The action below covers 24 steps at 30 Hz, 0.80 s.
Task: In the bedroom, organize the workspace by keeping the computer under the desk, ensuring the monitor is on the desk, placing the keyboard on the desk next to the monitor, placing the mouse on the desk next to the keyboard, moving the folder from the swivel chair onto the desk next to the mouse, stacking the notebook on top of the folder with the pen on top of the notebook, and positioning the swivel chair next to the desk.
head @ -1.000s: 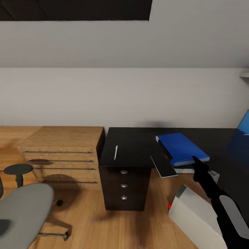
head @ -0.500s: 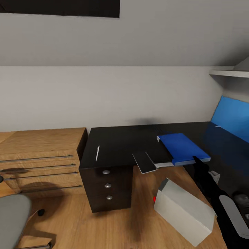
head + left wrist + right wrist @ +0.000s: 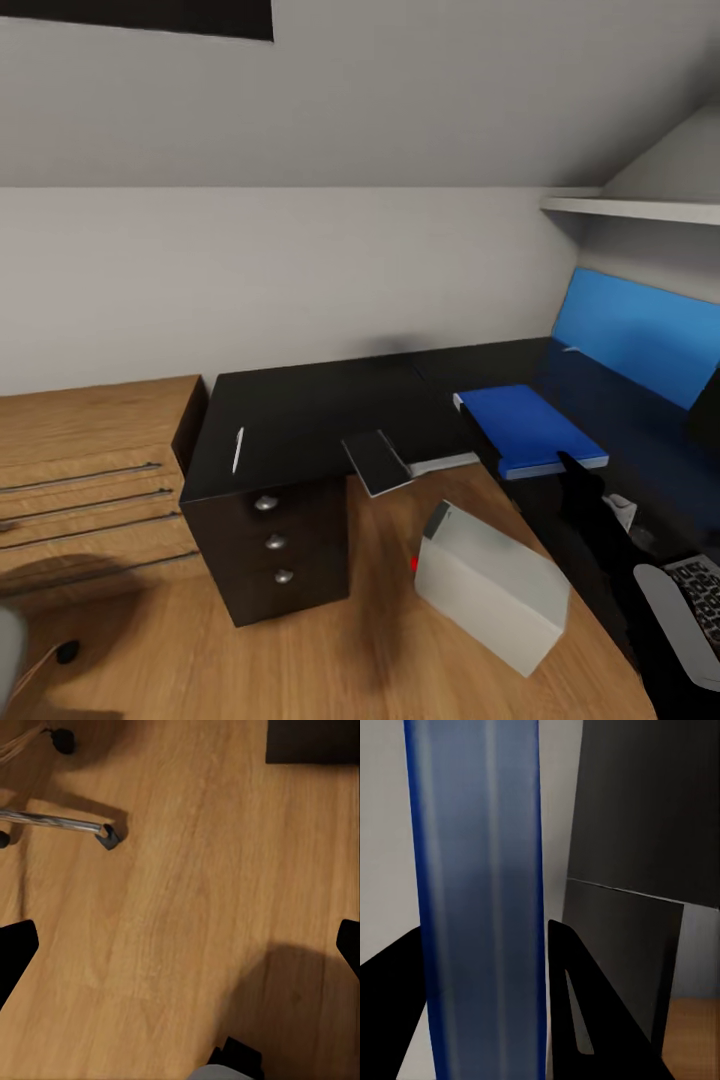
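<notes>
Head view: right gripper (image 3: pixel 567 462) gripping the blue folder (image 3: pixel 527 428) by its near edge, carrying it flat above the black desk (image 3: pixel 300 415). Pale computer (image 3: pixel 490 585) lying on the wood floor (image 3: pixel 300 650) beside the drawers. Keyboard (image 3: pixel 703 592) peeking in at the edge. Left gripper (image 3: pixel 180 945) hanging open over floor, near the swivel chair (image 3: pixel 60 825) base.

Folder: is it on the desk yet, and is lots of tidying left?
Not yet. The right gripper holds the folder above the desk, not laid down. The keyboard already lies on the desk. Laying it down and stacking on top remain.
</notes>
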Tool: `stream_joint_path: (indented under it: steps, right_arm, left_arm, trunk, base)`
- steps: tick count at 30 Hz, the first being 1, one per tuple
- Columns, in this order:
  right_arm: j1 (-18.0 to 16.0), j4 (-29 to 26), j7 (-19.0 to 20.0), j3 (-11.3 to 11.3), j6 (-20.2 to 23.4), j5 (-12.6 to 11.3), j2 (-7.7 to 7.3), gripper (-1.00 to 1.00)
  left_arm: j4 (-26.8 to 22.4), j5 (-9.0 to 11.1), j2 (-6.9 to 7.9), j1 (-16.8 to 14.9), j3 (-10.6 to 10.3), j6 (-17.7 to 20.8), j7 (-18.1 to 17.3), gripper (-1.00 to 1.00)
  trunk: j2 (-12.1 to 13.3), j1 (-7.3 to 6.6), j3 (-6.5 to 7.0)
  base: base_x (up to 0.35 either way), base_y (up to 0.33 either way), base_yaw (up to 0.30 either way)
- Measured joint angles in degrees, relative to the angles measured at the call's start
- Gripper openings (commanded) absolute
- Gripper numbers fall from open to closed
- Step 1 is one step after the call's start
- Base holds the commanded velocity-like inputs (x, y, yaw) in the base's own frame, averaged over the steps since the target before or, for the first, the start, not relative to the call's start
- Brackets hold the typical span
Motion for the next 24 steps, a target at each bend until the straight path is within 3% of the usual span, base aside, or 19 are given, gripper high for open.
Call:
stream_joint_path:
  steps: [7, 24]
  right_arm:
    - [0.0, -0.2, -0.1, 0.5, 0.2, -0.1, 0.02, -1.0]
    - [0.0, -1.9, 0.4, 0.5, 0.7, -0.8, 0.21, -1.0]
  left_arm:
    - [0.0, 0.0, -0.01, 0.0, 0.0, 0.0, 0.0, 1.0]
    - [0.0, 0.0, -0.01, 0.0, 0.0, 0.0, 0.0, 1.0]
  trunk:
    - [0.0, 0.0, -0.24]
    - [0.0, 0.0, -0.27]
  base:
    - [0.0, 0.0, -0.201]
    - [0.0, 0.0, -0.008]
